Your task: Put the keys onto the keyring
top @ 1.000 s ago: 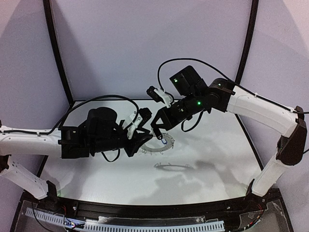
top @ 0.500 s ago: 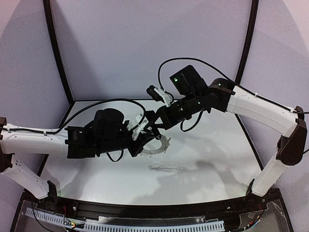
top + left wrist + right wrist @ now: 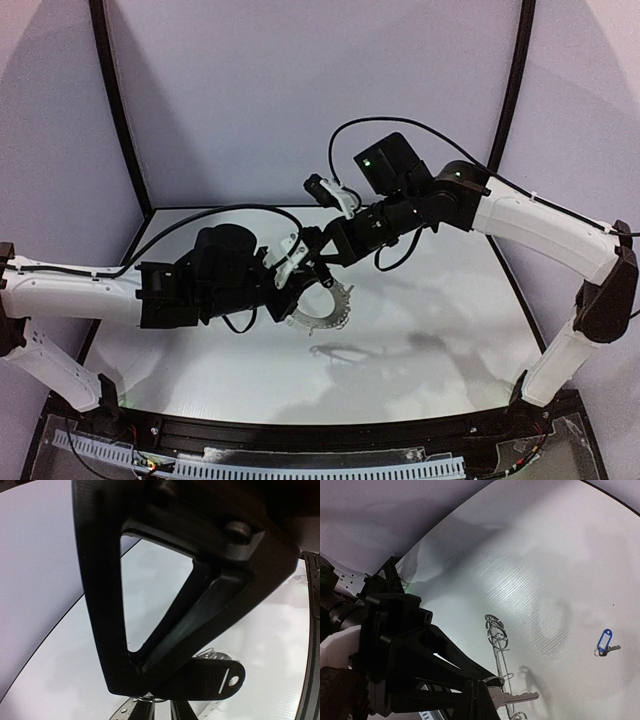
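Observation:
My left gripper (image 3: 300, 284) is shut on the rim of the keyring (image 3: 335, 310), a dark ring with silver wire loops, and holds it tilted above the table. In the left wrist view the closed fingers (image 3: 140, 667) meet over the ring's rim (image 3: 122, 711). My right gripper (image 3: 322, 268) is shut on the black-headed key. Its black head (image 3: 210, 677) sits right at the left fingertips. In the right wrist view the gripper (image 3: 485, 685) holds the key's silver blade (image 3: 520, 698) against the edge-on keyring (image 3: 493, 630). The blue-tagged key (image 3: 605, 642) lies on the table.
Both arms meet over the middle of the white table (image 3: 430, 320). A black cable (image 3: 230, 210) loops behind the left arm. A black frame post (image 3: 515, 90) and purple walls stand at the back and sides.
My left gripper has moved to the right with the keyring, closing on the right gripper. The ring now hangs more tilted. The right arm has barely moved.

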